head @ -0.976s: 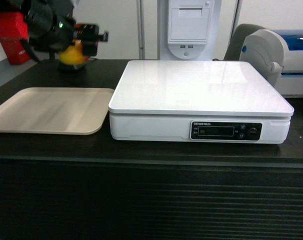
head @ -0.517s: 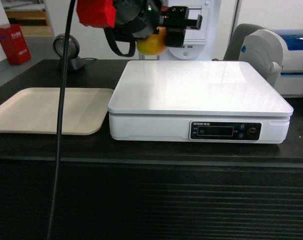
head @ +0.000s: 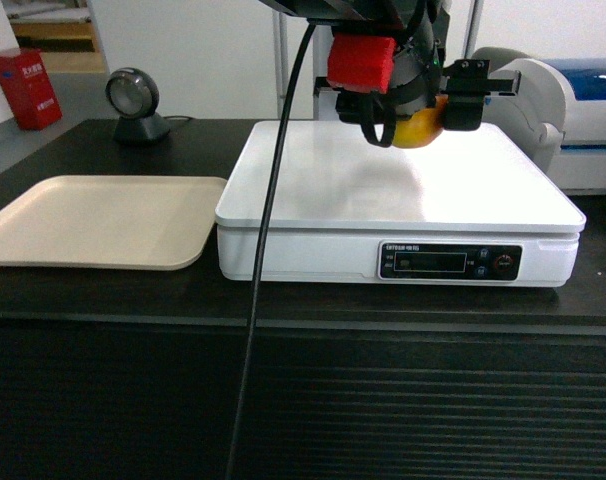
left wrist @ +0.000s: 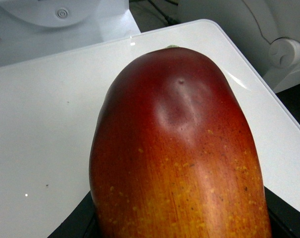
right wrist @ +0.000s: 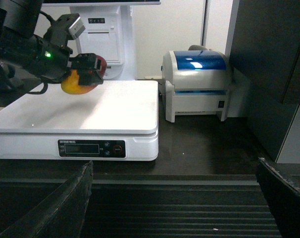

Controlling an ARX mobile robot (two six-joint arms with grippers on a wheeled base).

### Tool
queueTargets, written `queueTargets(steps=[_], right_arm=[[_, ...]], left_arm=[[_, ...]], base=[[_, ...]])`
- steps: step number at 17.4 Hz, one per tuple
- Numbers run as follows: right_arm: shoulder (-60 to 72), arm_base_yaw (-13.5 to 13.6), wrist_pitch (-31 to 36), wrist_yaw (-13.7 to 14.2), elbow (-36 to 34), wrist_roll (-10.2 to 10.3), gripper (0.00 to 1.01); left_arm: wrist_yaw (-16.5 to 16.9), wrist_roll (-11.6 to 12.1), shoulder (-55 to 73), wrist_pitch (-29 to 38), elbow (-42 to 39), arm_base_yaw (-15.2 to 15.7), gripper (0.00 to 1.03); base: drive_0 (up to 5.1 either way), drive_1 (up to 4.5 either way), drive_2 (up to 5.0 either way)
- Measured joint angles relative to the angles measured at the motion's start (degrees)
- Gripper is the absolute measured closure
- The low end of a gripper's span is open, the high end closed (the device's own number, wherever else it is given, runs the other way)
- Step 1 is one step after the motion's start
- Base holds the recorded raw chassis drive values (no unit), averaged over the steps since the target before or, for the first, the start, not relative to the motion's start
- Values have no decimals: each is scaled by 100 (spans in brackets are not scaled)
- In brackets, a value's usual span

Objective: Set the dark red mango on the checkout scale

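Note:
The dark red mango [head: 420, 129], red shading to yellow-orange, hangs a little above the back of the white scale [head: 383, 190], with my left gripper [head: 425, 110] shut on it. In the left wrist view the mango [left wrist: 179, 148] fills the frame over the scale's white top [left wrist: 41, 124], and black fingers [left wrist: 75, 223] show at the lower corners. The right wrist view shows the mango [right wrist: 75, 84] held clear of the scale [right wrist: 115, 106]. My right gripper [right wrist: 175, 208] stands open and empty in front of the checkout's ribbed panel [right wrist: 189, 198]. It is out of the head view.
A beige tray [head: 93, 220] lies left of the scale on the black checkout top [head: 103, 285]. A barcode scanner [head: 133, 100] stands at the back left. A blue-and-white label printer [right wrist: 197, 84] sits right of the scale, and a white receipt terminal [right wrist: 108, 34] stands behind it.
My left arm has carried the mango rightward, from above the counter's back left, past the scale's left edge, to above the scale's back middle.

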Motion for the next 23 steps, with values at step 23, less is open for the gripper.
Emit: queueTargets(steps=[23], right_arm=[[0, 0, 0, 0, 0, 0, 3]], left_arm=[[-400, 647, -1283, 1335, -992, -157, 5]], base=[[0, 0, 0]])
